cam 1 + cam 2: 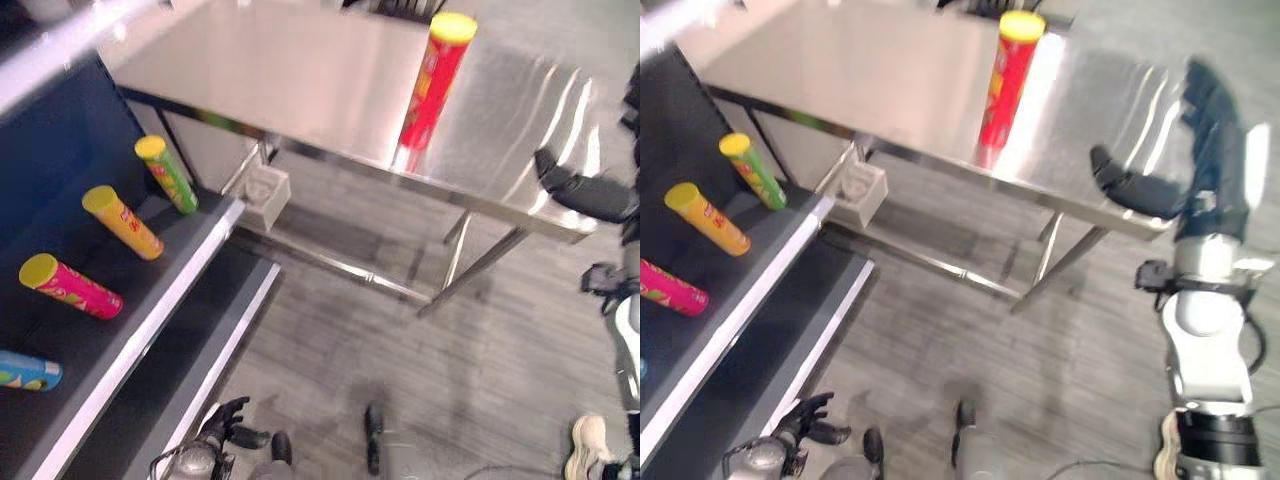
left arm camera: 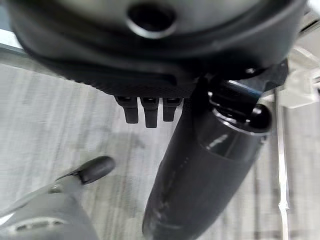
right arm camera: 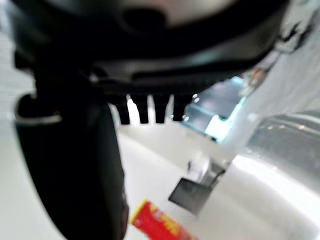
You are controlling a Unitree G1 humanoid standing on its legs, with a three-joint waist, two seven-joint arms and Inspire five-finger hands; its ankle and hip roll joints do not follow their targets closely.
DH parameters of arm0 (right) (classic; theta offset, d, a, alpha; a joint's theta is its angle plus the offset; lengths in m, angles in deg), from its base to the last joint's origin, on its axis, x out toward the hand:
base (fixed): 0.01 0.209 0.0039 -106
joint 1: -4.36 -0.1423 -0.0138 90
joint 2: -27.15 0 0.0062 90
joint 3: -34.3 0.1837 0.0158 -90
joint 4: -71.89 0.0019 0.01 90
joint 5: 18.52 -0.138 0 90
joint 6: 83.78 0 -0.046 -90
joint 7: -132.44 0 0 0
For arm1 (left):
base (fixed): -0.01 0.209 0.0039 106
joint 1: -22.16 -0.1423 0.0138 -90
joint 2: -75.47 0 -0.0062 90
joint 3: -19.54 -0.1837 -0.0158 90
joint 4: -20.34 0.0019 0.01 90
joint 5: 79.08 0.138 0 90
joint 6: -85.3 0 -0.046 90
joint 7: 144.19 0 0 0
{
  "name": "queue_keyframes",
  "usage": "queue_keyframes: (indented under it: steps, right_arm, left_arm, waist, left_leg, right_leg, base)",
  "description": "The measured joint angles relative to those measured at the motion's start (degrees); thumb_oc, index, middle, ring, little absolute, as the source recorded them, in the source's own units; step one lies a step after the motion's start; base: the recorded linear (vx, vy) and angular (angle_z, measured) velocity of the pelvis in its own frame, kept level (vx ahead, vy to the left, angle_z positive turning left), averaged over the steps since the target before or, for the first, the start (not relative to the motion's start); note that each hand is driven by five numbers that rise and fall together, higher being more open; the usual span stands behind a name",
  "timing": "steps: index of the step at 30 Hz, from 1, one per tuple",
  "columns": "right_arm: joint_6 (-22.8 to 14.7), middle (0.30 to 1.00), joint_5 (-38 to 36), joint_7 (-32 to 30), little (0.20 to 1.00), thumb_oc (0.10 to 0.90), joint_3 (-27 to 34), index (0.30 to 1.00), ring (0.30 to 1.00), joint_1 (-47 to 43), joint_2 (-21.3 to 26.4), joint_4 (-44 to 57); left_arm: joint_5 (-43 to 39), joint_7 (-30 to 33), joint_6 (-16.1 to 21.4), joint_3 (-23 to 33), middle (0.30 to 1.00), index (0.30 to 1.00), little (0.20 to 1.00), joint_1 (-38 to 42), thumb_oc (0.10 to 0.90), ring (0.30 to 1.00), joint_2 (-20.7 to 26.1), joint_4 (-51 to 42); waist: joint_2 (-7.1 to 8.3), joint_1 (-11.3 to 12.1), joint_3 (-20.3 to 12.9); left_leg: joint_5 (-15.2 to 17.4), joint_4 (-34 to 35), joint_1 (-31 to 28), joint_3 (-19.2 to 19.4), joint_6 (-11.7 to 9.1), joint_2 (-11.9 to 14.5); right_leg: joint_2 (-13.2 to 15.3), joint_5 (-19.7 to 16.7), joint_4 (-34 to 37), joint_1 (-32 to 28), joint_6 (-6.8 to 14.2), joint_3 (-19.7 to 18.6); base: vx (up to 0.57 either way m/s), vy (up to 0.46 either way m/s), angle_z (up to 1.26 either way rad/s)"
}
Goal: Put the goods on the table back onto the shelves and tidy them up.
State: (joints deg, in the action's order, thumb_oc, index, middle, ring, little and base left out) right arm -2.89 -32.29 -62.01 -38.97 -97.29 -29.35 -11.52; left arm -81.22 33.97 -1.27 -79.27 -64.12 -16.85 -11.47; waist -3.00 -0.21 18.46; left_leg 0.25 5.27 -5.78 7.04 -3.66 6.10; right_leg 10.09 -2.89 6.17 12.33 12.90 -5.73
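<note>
A: Red can (image 1: 434, 82), yellow lid, stands upright on the steel surface (image 1: 290, 70), well apart from both hands.

B: Right hand (image 1: 1185, 170) hovers over that surface's near corner, fingers straight and apart, holding nothing. I'd wrap it around the can's middle to keep it upright.

A: Left hand (image 1: 222, 425) hangs low above the grey floor (image 1: 340, 340), fingers relaxed, empty.

B: 4 cans already stand on the dark shelf (image 1: 175, 290); there's room beside the green one (image 1: 167, 174).

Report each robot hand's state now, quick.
Left robot hand: open, fingers relaxed, holding nothing, hanging low over the floor.
Right robot hand: open, fingers straight, holding nothing, raised over the table short of the red can.
</note>
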Motion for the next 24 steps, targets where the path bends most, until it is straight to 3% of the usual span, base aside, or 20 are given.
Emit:
queue_keyframes:
  steps: [1,2,3,4,6,7,10,13,14,15,18,19,20,22,23,24]
  right_arm:
    - [0.3,0.9,0.12,-0.66,0.9,0.8,-0.89,0.9,0.9,0.4,-0.41,-1.77]
    - [0.87,0.9,0.12,-0.9,0.9,0.8,-0.95,0.9,0.9,0.3,-0.23,-2.38]
    - [1.22,0.9,0.13,-1.31,0.9,0.8,-0.91,0.9,0.9,0.28,0.06,-2.96]
    - [1.58,0.9,0.14,-1.41,0.9,0.8,-0.74,0.9,0.9,0.51,0.61,-3.12]
    - [1.92,0.9,0.68,-1.35,0.9,0.8,0.31,0.9,0.9,0.57,3.15,-3.48]
    - [2.17,0.9,1.21,-1.34,0.9,0.8,1.76,0.9,0.9,0.53,3.33,-3.53]
    - [2.17,0.9,1.18,-0.95,0.9,0.8,2.07,0.9,0.9,-0.28,4.28,-3.43]
    - [1.98,0.9,-1.5,-0.22,0.9,0.8,2.74,0.9,0.9,-2.07,4.6,-0.96]
    - [1.61,0.9,-4.86,1.24,0.9,0.8,3.35,0.9,0.9,-2.41,5.2,2.96]
    - [0.09,0.9,-6.14,1.89,0.9,0.8,3.33,0.9,0.9,-2.93,5.21,4.05]
    - [-1.74,0.9,-11.2,3.09,0.9,0.8,2.59,0.9,0.9,-5.13,3.5,4.84]
    - [-1.99,0.9,-13.02,3.92,0.9,0.8,2.76,0.9,0.9,-5.36,4.29,4.8]
    - [-2.01,0.9,-14.26,4.79,0.9,0.8,1.98,0.9,0.9,-6.52,4.23,4.83]
    - [-2.56,0.9,-14.78,5.18,0.9,0.8,2.14,0.9,0.9,-7.07,3.94,5.26]
    - [-4.07,0.9,-15.41,4.96,0.9,0.8,2.52,0.9,0.9,-7.03,3.5,5.44]
    - [-4.34,0.9,-15.71,4.97,0.9,0.8,2.62,0.9,0.9,-7.1,3.47,5.55]
  left_arm:
    - [-0.03,0.13,-0.02,0.23,0.9,0.9,0.9,-0.67,0.8,0.9,-1.48,0.31]
    - [-0.04,-0.1,0.18,0.06,0.9,0.9,0.9,-1.71,0.8,0.9,-2.68,-0.36]
    - [-0.02,-0.64,0.48,-0.43,0.9,0.9,0.9,-2.41,0.8,0.9,-4.29,-1.2]
    - [0.01,-1.23,0.63,-1.37,0.9,0.9,0.9,-3.33,0.8,0.9,-5.46,-2.08]
    - [0.05,-1.78,0.96,-2.7,0.9,0.9,0.9,-3.68,0.8,0.9,-8.05,-2.05]
    - [0.02,-2.04,1.07,-3.54,0.9,0.9,0.9,-3.0,0.8,0.9,-9.09,-2.0]
    - [-0.06,-2.37,1.28,-4.42,0.9,0.9,0.9,-1.79,0.8,0.9,-10.16,-2.0]
    - [-0.22,-2.19,1.49,-4.46,0.9,0.9,0.9,0.92,0.8,0.9,-9.83,-2.05]
    - [-1.53,-1.78,1.52,-4.45,0.9,0.9,0.9,0.96,0.8,0.9,-9.21,-3.47]
    - [-2.31,-1.66,1.46,-4.67,0.9,0.9,0.9,0.75,0.8,0.9,-9.13,-4.09]
    - [-2.29,-2.24,1.49,-5.11,0.9,0.9,0.9,0.44,0.8,0.9,-7.78,-5.76]
    - [-2.31,-2.37,1.46,-5.68,0.9,0.9,0.9,0.89,0.8,0.9,-7.25,-5.46]
    - [-2.31,-2.4,1.45,-6.06,0.9,0.9,0.9,0.36,0.8,0.9,-7.15,-5.45]
    - [-2.27,-2.55,1.36,-6.74,0.9,0.9,0.9,-0.57,0.8,0.9,-6.95,-5.42]
    - [-2.29,-2.47,1.43,-6.6,0.9,0.9,0.9,-0.82,0.8,0.9,-5.18,-5.39]
    - [-2.28,-2.49,1.4,-6.53,0.9,0.9,0.9,-0.81,0.8,0.9,-3.95,-5.3]
  waist:
    - [-0.56,-1.64,0.15]
    - [-1.93,-1.51,0.01]
    - [-2.74,-2.24,0.19]
    - [-3.15,-4.1,0.07]
    - [-5.77,-5.46,-0.27]
    - [-6.19,-5.96,-0.39]
    - [-5.71,-7.56,-0.09]
    - [-2.46,-7.32,1.73]
    - [-1.3,-6.31,2.34]
    - [-1.43,-6.37,2.28]
    - [-1.19,-4.44,2.33]
    - [-2.3,-3.74,1.71]
    - [-3.17,-3.42,1.16]
    - [-4.3,-4.35,0.23]
    - [-1.57,-4.63,-0.42]
    - [-0.35,-4.39,-1.0]
  left_leg:
    - [0.76,0.11,-2.46,-1.28,-2.71,1.25]
    - [0.8,-1.16,-2.97,-0.77,-2.75,1.64]
    - [0.86,-3.34,-2.78,0.37,-2.79,0.03]
    - [0.57,-3.33,-3.47,0.62,-2.6,-1.82]
    - [0.41,-3.41,-3.1,2.55,-2.27,-1.8]
    - [-0.08,-5.3,-2.49,1.05,-3.13,-1.7]
    - [-0.56,-10.41,-0.83,-0.82,-4.77,-2.41]
    - [-2.55,-25.35,5.79,-4.23,-11.62,-3.23]
    - [-3.08,-25.39,6.63,-0.74,-10.56,-2.86]
    - [-2.17,-22.23,6.09,-0.06,-9.18,-2.85]
    - [-1.38,-5.59,3.06,-2.09,-5.93,-0.82]
    - [-3.65,-0.03,2.6,-2.86,-5.19,0.91]
    - [-6.69,-0.03,1.52,-2.96,-4.76,1.02]
    - [-4.66,-0.02,0.65,-0.96,-3.49,1.16]
    - [-4.23,-0.06,0.6,-0.35,-3.03,-0.58]
    - [-4.19,-0.06,0.58,0.02,-2.97,-1.5]
  right_leg:
    - [-0.31,-2.04,-0.2,-3.79,1.41,1.06]
    - [-1.17,-2.26,-0.47,-4.94,1.09,0.82]
    - [-1.27,-3.28,-0.52,-6.88,-0.27,0.73]
    - [-1.09,-6.93,-0.52,-8.94,-3.3,0.79]
    - [-1.91,-6.11,-0.53,-10.81,-4.2,2.74]
    - [-1.51,-5.72,-0.56,-12.14,-4.68,4.51]
    - [-0.21,-4.39,-0.54,-15.1,-4.88,7.25]
    - [2.41,-2.78,-0.54,-18.27,-5.97,9.55]
    - [3.7,-2.59,-0.55,-18.29,-6.59,9.65]
    - [3.39,-2.33,-0.56,-18.25,-7.0,9.62]
    - [1.77,-1.98,-0.55,-17.43,-7.56,7.65]
    - [0.18,-1.77,-0.53,-17.2,-7.3,7.46]
    - [-0.94,-1.51,-0.53,-17.17,-6.72,6.04]
    - [-1.94,-0.94,-0.52,-17.46,-5.61,5.17]
    - [0.07,-1.35,-0.5,-16.61,-4.21,4.2]
    - [1.04,-1.61,-0.51,-16.2,-3.79,3.68]
  base:
    - [0.25,-0.041,1.06]
    - [0.31,-0.093,0.93]
    - [0.24,-0.109,0.71]
    - [0.25,-0.145,0.89]
    - [0.26,-0.124,0.8]
    - [0.22,-0.092,0.61]
    - [0.1,-0.145,0.55]
    - [0.08,-0.166,0.4]
    - [0.17,0.028,0.07]
    - [0.24,0.039,0.0]
    - [0.15,0.05,-0.22]
    - [0.17,0.127,-0.5]
    - [0.17,0.13,-0.55]
    - [0.07,0.038,-0.34]
    - [0.05,0.067,-0.26]
    - [0.03,0.083,-0.32]
